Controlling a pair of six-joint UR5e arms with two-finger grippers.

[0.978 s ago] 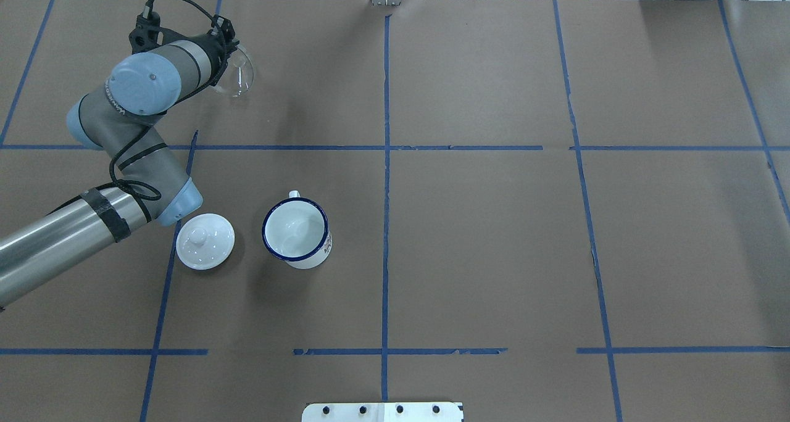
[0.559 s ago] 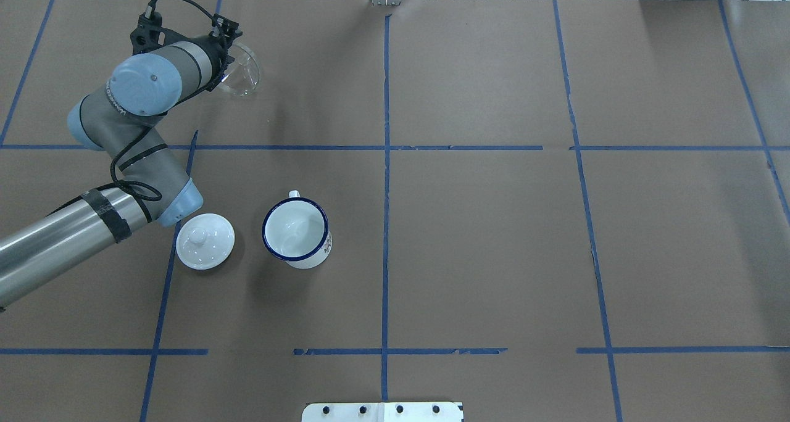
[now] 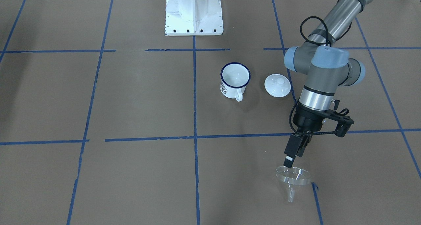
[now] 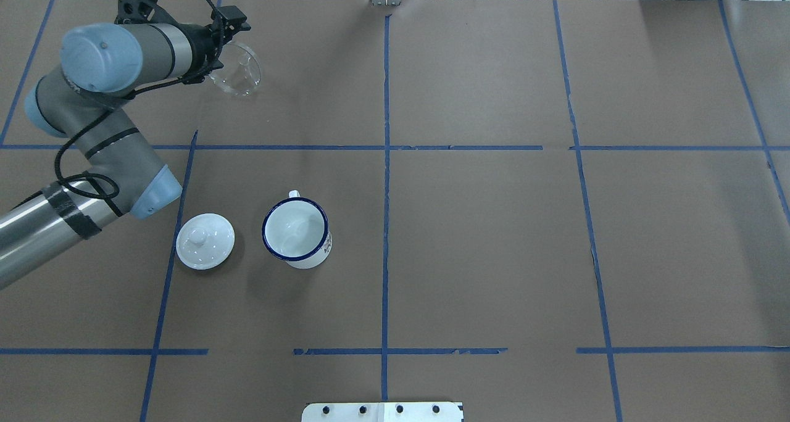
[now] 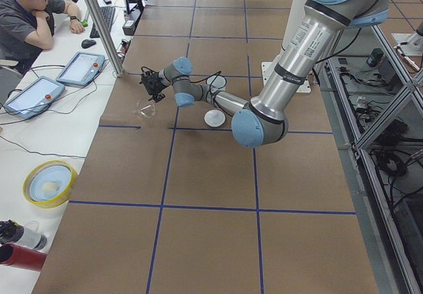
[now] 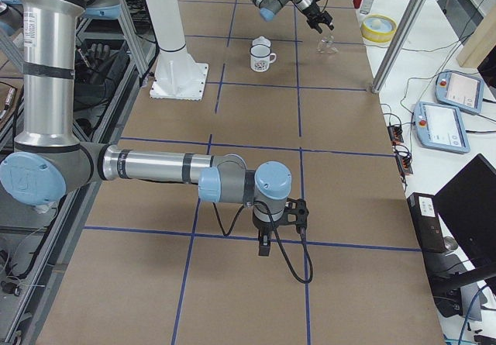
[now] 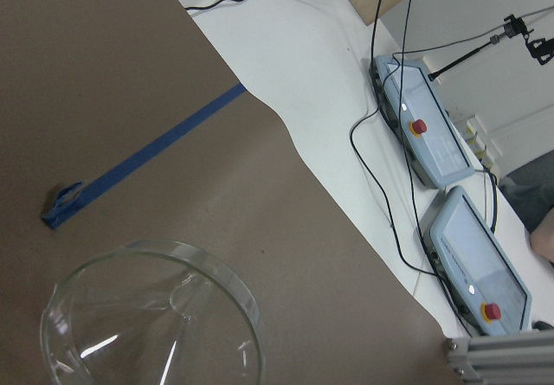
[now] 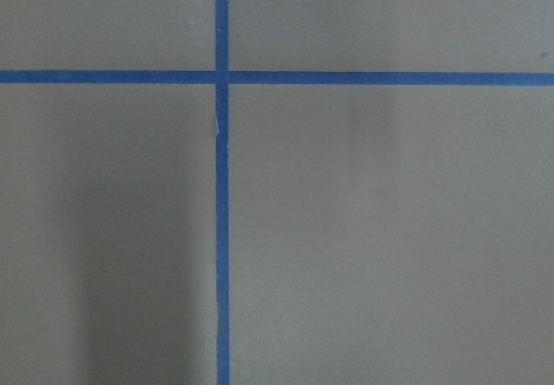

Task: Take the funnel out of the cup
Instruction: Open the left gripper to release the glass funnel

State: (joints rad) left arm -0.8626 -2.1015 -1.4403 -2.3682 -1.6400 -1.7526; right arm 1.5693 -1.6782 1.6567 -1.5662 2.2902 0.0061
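1. Left gripper [image 3: 289,161]. Points down over the operators' side of the worktop [image 3: 131,96]. The jaws' tips are at the rim of the funnel. Whether they pinch the rim or stand spread cannot be told.

2. Funnel [image 3: 293,178]. Clear plastic, directly under the jaws' tips, with its wide mouth toward them and its spout pointing away. It is out of the cup. Whether it rests on the worktop cannot be told.

3. Edges and room. The brown paper ends just past the funnel, on the side away from the jaws. Beyond that is a white bench [image 7: 329,73] carrying two control pendants [image 7: 424,125]. To either side of the jaws, and back toward the robot's base, lies bare paper crossed by blue tape [image 4: 386,224].

4. Cup [image 3: 230,88]. White mug with a dark rim, upright, well apart from the left jaws and nearer the robot's base. Nothing is in it. Its handle is turned toward the operators' side.

5. Lid [image 3: 277,85]. White with a knob, lying flat just beside the cup and not touching it.

6. Right gripper [image 6: 264,248]. Far from every item above, pointing down over bare paper. Its wrist view shows only a tape crossing. It is seen only from the side, so the state of its jaws cannot be told.
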